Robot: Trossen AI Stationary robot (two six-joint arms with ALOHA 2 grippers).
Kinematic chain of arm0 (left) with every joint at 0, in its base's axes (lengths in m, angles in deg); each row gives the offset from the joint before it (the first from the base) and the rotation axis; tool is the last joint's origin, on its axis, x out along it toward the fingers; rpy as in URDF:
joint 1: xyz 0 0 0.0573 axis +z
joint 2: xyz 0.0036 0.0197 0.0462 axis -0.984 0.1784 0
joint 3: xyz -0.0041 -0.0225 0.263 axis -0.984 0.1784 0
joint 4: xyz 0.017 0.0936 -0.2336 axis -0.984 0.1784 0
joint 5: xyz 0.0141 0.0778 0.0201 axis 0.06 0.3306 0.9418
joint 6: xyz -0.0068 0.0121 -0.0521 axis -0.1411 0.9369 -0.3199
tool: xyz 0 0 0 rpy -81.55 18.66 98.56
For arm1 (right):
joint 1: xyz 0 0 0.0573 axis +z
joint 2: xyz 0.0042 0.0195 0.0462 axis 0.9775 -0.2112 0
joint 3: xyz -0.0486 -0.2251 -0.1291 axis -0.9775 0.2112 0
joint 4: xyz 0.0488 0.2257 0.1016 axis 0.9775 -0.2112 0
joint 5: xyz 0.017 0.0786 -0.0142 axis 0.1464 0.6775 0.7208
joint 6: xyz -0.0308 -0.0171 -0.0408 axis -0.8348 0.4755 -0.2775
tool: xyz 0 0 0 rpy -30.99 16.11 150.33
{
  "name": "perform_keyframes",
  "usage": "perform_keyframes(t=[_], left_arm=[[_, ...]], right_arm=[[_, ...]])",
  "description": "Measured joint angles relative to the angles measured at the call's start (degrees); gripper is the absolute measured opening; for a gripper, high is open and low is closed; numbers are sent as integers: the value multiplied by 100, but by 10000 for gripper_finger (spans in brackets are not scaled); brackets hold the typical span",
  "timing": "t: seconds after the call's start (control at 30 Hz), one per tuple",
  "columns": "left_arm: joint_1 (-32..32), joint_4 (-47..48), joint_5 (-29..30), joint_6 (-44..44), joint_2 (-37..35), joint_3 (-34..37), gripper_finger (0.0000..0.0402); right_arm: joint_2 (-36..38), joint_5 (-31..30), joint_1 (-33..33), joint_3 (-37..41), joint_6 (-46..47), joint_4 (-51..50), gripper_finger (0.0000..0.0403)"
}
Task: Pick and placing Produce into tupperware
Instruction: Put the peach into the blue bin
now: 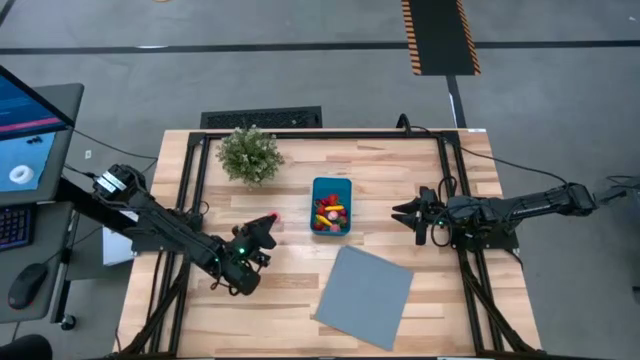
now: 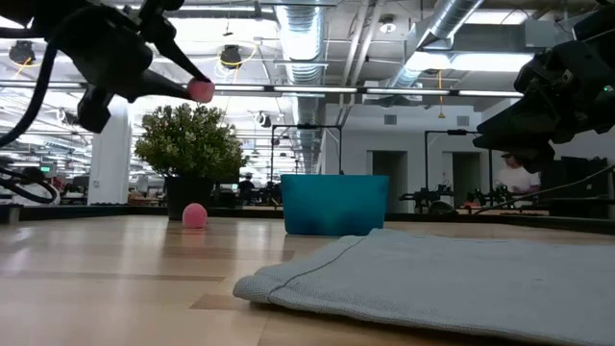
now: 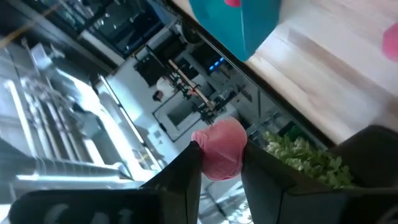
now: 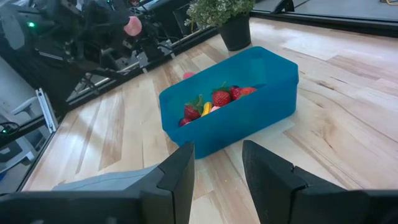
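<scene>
pink is the piece now gripped: a round pink piece (image 3: 219, 148) is clamped between the fingers of the left gripper (image 1: 262, 228) and is held in the air, well above the table (image 1: 300, 290), as the low view shows. the gripper is placed left of the tub (image 1: 331, 205), with a gap between them, so the piece is not yet over the opening.

much of the task is judged done. inside the tub, several pieces (image 4: 214, 101) are already seen, red strawberries and something yellow among them. the held piece is left to be carried across and dropped in. a second pink ball (image 2: 195, 215) is seen lying on the table near the plant (image 1: 249, 154), just beside the tub's left side, and is still to be fetched. no other loose produce can be made out on the wood.

the right gripper (image 1: 407, 214) is parked right of the tub, fingers apart and empty, pointed at it. a grey sheet (image 1: 365, 296) lies in front of the tub and is not involved.
</scene>
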Motion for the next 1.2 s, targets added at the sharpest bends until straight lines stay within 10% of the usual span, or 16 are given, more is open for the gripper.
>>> perform_keyframes(t=[0.2, 0.77, 1.2], left_arm=[[59, -2, 43, -1546, 0, 0, 84], [62, -2086, 137, -9941, 4, 0, 84], [-1, -4315, -1859, -14895, 4, 0, 84]], right_arm=[[0, 1, 0, 1, 0, -1, 159], [0, 0, -1, 0, 0, -1, 159], [0, 0, -2, 1, 0, 0, 159]])
